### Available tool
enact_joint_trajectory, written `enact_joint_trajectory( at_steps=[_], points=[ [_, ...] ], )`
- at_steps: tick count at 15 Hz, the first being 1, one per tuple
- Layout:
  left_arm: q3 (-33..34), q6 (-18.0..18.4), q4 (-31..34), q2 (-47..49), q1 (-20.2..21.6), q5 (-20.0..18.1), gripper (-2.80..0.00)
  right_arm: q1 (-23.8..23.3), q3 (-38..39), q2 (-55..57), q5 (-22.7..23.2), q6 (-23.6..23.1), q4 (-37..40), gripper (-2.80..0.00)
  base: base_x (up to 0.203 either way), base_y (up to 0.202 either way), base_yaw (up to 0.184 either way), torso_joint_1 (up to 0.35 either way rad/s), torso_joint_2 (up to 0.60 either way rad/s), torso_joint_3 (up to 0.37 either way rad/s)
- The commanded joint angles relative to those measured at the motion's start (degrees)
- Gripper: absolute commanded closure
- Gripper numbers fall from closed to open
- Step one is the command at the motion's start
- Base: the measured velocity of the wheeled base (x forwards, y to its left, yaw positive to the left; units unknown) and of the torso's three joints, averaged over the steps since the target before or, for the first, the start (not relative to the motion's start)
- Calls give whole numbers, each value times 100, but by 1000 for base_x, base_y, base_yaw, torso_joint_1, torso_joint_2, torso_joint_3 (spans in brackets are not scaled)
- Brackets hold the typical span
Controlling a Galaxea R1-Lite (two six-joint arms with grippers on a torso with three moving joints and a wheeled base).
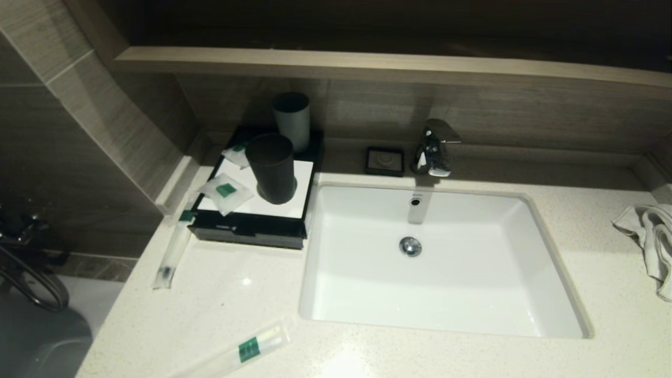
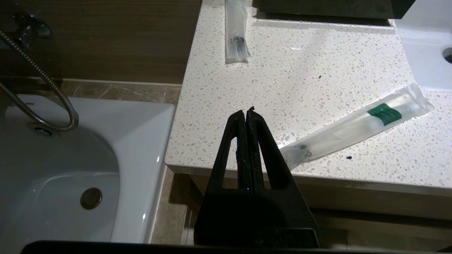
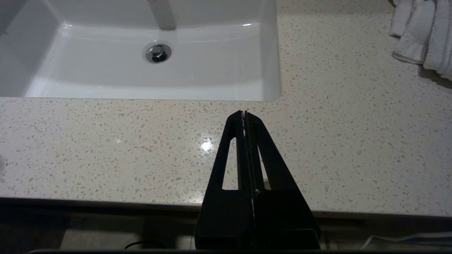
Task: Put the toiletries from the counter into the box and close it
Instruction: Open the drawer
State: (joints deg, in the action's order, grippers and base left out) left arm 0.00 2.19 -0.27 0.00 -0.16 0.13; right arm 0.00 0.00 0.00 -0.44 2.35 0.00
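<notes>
Four sachets show from the head view. Two small ones lie on the white top of the box, beside a black cup. Two long ones lie on the bench: one just left of the box, one near the front edge. No arm shows here.

At the left wrist, the left gripper has its jaws shut on nothing, over the bench edge near the front sachet. I think it should open wide first, then come down across the thin middle.

At the right wrist, the right gripper has its jaws shut too, in front of the sink.
</notes>
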Motion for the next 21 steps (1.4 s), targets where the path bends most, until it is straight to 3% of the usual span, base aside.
enact_joint_trajectory(
  at_steps=[1,21],
  points=[
    [0,0,0,9,-2,4,0,0,0,0,0,3,0,0,0,0,0,0,0,0],
    [0,35,9,9,7,-13,0,0,0,0,0,-3,0,0,0,0,0,0,0,0]
  ],
)
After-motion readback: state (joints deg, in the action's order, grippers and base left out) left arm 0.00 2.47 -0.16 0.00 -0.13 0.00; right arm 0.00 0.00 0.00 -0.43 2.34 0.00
